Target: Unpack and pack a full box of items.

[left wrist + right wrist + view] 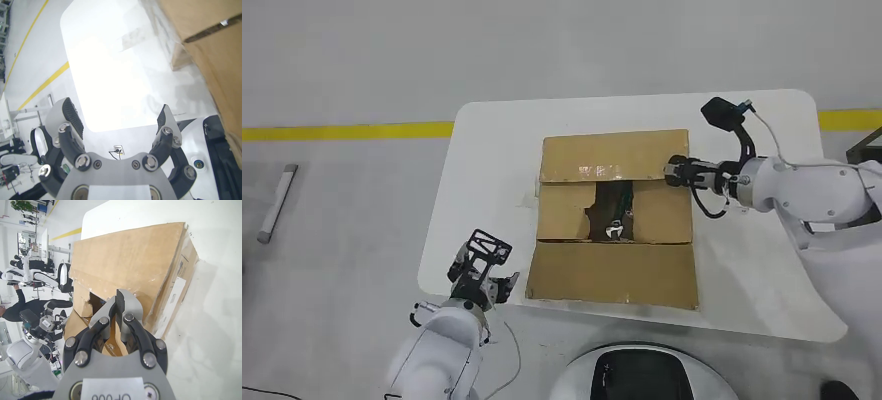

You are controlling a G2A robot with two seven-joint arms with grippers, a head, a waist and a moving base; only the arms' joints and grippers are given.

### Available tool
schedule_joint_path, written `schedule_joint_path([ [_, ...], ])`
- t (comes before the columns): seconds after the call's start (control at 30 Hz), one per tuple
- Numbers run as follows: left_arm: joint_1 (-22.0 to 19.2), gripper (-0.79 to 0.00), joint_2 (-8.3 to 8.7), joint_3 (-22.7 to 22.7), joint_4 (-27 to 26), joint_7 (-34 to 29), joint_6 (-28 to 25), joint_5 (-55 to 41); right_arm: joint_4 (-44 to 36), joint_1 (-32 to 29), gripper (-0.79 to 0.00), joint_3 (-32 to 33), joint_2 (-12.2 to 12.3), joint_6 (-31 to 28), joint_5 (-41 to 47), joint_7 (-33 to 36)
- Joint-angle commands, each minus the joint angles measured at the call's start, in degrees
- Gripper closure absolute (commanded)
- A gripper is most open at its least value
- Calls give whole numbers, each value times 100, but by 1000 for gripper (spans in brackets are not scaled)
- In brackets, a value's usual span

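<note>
Your top camera sits above the arms and looks straight down, taking in the whole tabletop [492, 150] with the box [612, 270] near its middle. Your left wrist camera sits just behind the left gripper [115, 106] and faces across the tabletop, with the box's side close at the edge of its view. Your right wrist camera sits behind the right gripper [119, 294], very near the box top. All three share box and tabletop.
</note>
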Motion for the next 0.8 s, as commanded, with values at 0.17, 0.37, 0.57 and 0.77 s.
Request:
schedule_joint_path([
  [0.17,75,-785,79,159,-119,86,-336,-347,-94,-47,0,48,31,-11,36,-24],
  [0.37,-160,-785,108,416,-22,226,312,-293,-571,-231,0,298,89,-61,-144,-230],
  [0.57,-448,-785,124,677,95,202,872,-351,-1278,-606,0,796,164,-46,-318,-455],
  [0.77,-714,-785,123,966,188,161,1564,-349,-1889,-1227,0,1290,281,-135,-1441,-649],
])
